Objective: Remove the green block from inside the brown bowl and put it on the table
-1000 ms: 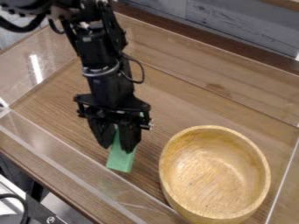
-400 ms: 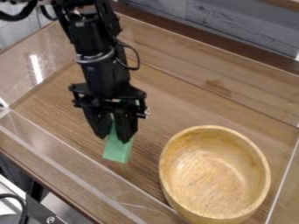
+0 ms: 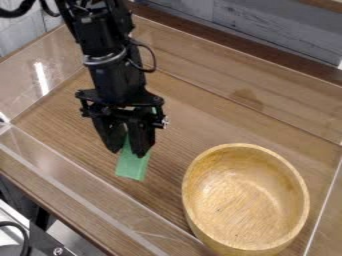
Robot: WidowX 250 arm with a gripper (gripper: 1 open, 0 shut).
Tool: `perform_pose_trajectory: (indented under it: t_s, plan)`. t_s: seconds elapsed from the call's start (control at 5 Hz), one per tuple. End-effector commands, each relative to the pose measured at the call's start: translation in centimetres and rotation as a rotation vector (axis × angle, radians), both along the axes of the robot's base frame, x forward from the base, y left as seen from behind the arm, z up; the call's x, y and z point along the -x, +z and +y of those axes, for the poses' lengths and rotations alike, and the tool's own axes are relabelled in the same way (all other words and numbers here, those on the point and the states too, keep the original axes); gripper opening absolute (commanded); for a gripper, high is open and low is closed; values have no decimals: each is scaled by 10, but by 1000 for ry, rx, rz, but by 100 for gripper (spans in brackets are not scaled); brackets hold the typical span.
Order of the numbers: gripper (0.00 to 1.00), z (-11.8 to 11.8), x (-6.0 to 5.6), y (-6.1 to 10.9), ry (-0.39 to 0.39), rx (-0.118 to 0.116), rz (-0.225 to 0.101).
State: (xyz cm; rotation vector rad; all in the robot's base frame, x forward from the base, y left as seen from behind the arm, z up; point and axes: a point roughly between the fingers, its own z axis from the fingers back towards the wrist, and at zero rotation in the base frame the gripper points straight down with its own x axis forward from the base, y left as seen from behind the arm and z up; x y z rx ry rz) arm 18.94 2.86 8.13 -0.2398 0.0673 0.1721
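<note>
The desk (image 3: 254, 110) fills most of the frame, a brown wood-grain top with darker streaks running diagonally, fenced by low clear acrylic walls (image 3: 54, 215) whose edges catch the light along the lower left and the upper part of the picture. Beyond the far wall, in the upper right, a blurred grey surface shows. The black robot arm (image 3: 104, 45) comes down from the upper left of the frame, a jointed column with cables at its side, pointing steeply down toward the desk left of centre. The brown bowl (image 3: 247, 198) sits in the lower right, round and shallow, light wood with a thick rim and visible grain; its hollow shows only bare wood. It stands apart from the arm, with a strip of open desk between its left rim and the block. The claw (image 3: 131, 147) hangs at the arm's lower end, just left of the picture's centre, its dark fingers (image 3: 115, 133) drawn together and clamped on the upper end of the green block (image 3: 134, 164). The block, flat and bright green, hangs tilted below the fingers, outside the bowl and to its left, its lower end close over the desk; whether it touches the wood cannot be told.
</note>
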Motion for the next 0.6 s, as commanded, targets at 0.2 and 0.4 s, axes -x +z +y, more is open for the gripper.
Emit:
perform_pose_trajectory:
  t_s: [0.2,0.4]
  plan:
    - [0,8,-13,15,10,-13,-77]
    - [0,10,-14,16,13,-10,-81]
